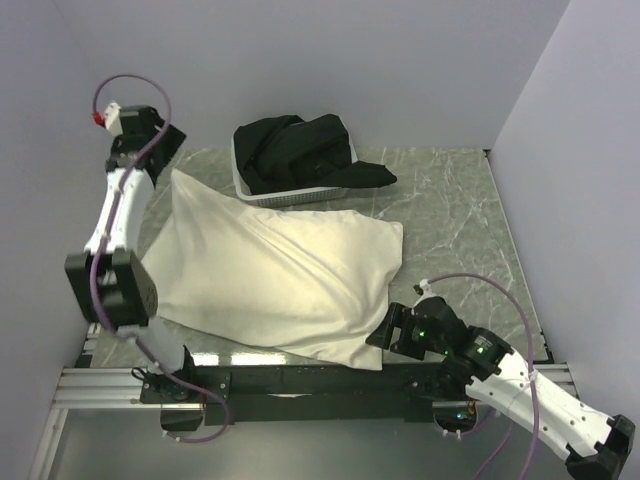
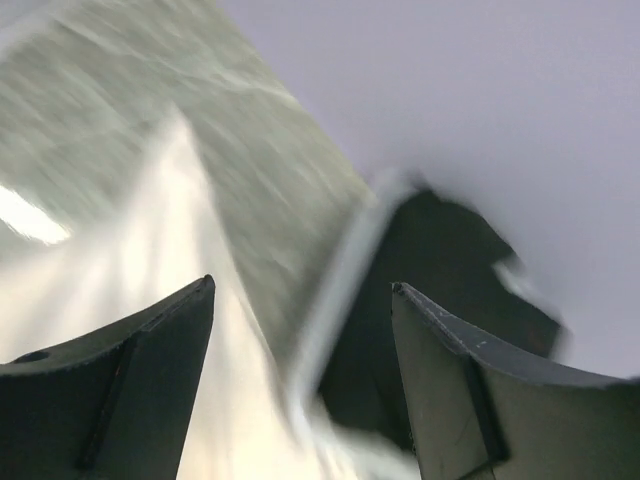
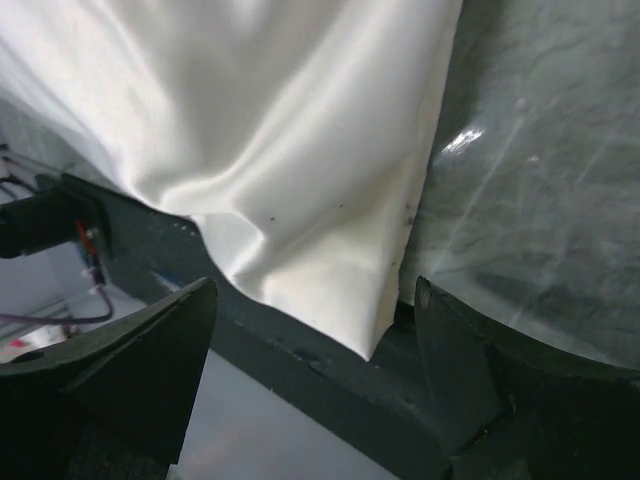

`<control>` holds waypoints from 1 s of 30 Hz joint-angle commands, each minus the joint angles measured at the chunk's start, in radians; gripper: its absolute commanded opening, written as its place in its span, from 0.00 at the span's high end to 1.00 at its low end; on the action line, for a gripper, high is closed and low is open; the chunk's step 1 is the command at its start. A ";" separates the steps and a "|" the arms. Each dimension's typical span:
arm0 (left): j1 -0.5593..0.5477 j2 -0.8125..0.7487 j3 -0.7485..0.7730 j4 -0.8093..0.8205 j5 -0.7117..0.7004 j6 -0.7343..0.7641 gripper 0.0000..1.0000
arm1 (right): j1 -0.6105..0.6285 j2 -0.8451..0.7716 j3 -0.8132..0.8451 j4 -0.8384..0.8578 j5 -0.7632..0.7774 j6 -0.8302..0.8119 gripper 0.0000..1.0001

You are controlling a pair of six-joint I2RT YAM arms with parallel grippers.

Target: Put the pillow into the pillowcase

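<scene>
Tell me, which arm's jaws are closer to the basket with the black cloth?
Left. The left arm's jaws hang just left of the basket; the right arm's jaws are far off, at the pillowcase's near corner.

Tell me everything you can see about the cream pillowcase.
The pillowcase is a large cream-white, slightly shiny fabric sack, wrinkled and unprinted. It looks flat rather than puffed and lies slantwise on the marble-patterned table. Its far edge runs close by the white basket of black cloth; its near corner hangs over the table's front edge.
</scene>
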 commanded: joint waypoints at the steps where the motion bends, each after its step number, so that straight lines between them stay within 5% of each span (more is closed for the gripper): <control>1: -0.198 -0.274 -0.249 0.066 -0.077 -0.048 0.24 | -0.005 -0.011 -0.026 -0.024 -0.098 0.048 0.17; 5: -0.452 -0.443 -0.521 0.112 -0.136 -0.098 0.25 | -0.005 0.042 -0.076 0.048 -0.164 0.043 0.27; 11: -0.817 -0.540 -0.710 0.186 -0.122 -0.128 0.27 | -0.005 0.153 -0.081 0.125 -0.213 0.016 0.35; 14: -0.987 -0.496 -0.640 0.161 -0.135 -0.050 0.26 | -0.005 0.213 -0.067 0.130 -0.218 -0.016 0.48; 18: -1.177 -0.300 -0.425 -0.087 -0.340 0.060 0.26 | -0.005 0.232 -0.055 0.110 -0.210 -0.036 0.85; 23: -1.327 -0.232 -0.385 -0.199 -0.460 0.040 0.38 | -0.006 0.215 -0.021 0.059 -0.194 -0.052 0.98; 30: -1.442 -0.121 -0.359 -0.135 -0.454 0.150 0.30 | -0.008 0.250 0.000 0.035 -0.187 -0.075 1.00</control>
